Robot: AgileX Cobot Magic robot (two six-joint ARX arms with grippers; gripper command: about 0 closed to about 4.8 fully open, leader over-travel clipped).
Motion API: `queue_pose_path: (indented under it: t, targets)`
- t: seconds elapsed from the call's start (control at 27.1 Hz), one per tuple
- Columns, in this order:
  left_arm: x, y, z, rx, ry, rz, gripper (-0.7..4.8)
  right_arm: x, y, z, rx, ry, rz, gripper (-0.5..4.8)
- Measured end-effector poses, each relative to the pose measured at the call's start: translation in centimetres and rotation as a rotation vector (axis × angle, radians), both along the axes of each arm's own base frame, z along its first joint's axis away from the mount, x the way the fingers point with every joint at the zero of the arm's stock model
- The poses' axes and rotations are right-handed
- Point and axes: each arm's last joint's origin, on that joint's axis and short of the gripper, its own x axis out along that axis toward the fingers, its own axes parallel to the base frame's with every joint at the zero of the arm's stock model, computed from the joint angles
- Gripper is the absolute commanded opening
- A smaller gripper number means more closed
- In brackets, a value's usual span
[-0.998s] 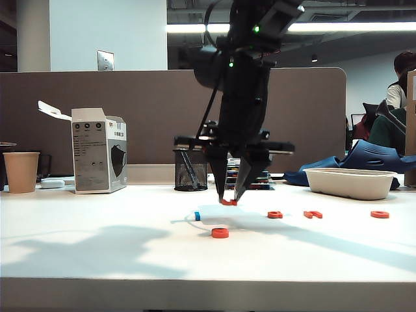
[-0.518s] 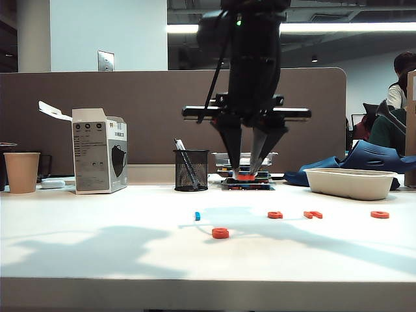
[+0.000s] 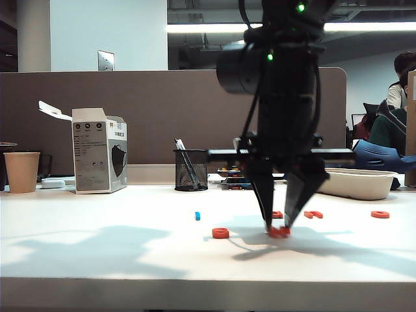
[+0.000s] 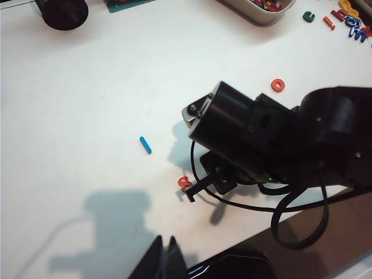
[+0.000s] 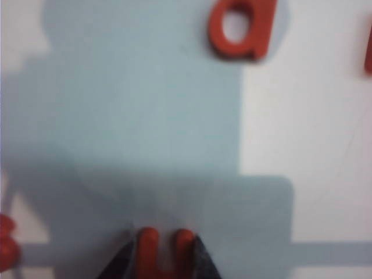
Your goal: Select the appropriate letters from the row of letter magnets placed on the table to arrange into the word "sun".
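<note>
My right gripper [image 3: 278, 227] points down at the white table [image 3: 97, 260], shut on an orange-red U-like letter [image 3: 279, 231] [image 5: 150, 249] held between its dark fingertips [image 5: 200, 258]. The letter hangs at or just above the tabletop. To its left lies a hooked orange-red letter [image 3: 220, 233] [image 4: 185, 182] [image 5: 4, 250]. Behind the gripper, more of the row shows: orange-red pieces [image 3: 313, 214] [image 3: 380, 214] and one rounded letter [image 5: 241, 29]. The small blue piece [image 3: 197, 215] [image 4: 145, 145] lies further left. My left gripper [image 4: 164, 251] appears only in its own wrist view, shut and empty, above the table.
A mesh pen cup [image 3: 191, 170], a cardboard box [image 3: 99, 151] and a paper cup [image 3: 21, 171] stand along the back by the partition. A white tray [image 3: 354, 182] sits at the back right. Loose coloured letters [image 4: 349, 14] lie beyond the tray.
My right gripper rose from beside the blue piece with the U-like letter, moved right and nearer the front edge, then came down beside the hooked letter. The left arm stayed still.
</note>
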Motion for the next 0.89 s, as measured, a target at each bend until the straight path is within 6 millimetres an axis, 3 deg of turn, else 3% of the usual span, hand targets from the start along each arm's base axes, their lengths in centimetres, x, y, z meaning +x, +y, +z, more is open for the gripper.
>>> queue_pose_path:
  t: [0.37, 0.55, 0.89]
  targets:
    - [0.00, 0.00, 0.00, 0.000, 0.000, 0.000, -0.05, -0.23, -0.17, -0.39, 0.027, 0.001, -0.063, 1.10]
    - [0.00, 0.00, 0.00, 0.000, 0.000, 0.000, -0.05, -0.26, -0.18, -0.38, 0.030, 0.009, -0.062, 2.30]
    - [0.00, 0.00, 0.00, 0.000, 0.000, 0.000, -0.05, -0.25, -0.22, -0.26, 0.024, 0.014, -0.057, 2.36]
